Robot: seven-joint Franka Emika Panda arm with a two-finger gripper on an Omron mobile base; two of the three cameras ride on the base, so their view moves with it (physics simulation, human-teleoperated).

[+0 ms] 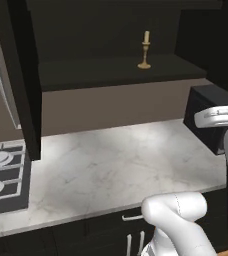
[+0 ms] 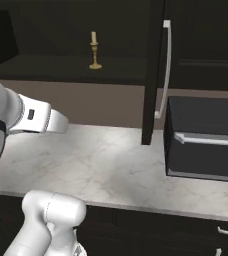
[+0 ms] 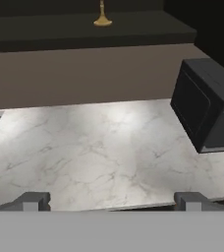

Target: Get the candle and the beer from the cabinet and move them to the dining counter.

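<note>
1. Left base view: candle [image 1: 145, 51] stands upright on the open cabinet's [image 1: 116, 70] shelf, long axis vertical, flared base down, right of shelf centre. Cabinet door [image 1: 17, 75] swung open at left, edge toward camera. Marble table [image 1: 111, 165] below the shelf; gas hob [image 1: 3, 175] at its left end, black microwave [image 1: 211, 117] at its right end. No readable writing anywhere; a small dark mark on the arm's forearm is too blurred to read.
2. Right base view: candle [image 2: 94, 51] upright on the same shelf, about midway between its front and back edges. Open right door with long silver bar handle [image 2: 165, 70] stands between shelf and microwave [image 2: 206, 142]. No brand or label legible on the microwave.
3. Hand view: tool [image 3: 111, 202] fully spread, nothing between the fingertips [image 3: 33, 201], hanging over the front edge of the table [image 3: 104, 147]. Candle [image 3: 102, 15] far ahead at top, only its lower stem and base in frame, well apart from the tool. Microwave [image 3: 207, 110] at right.
</note>
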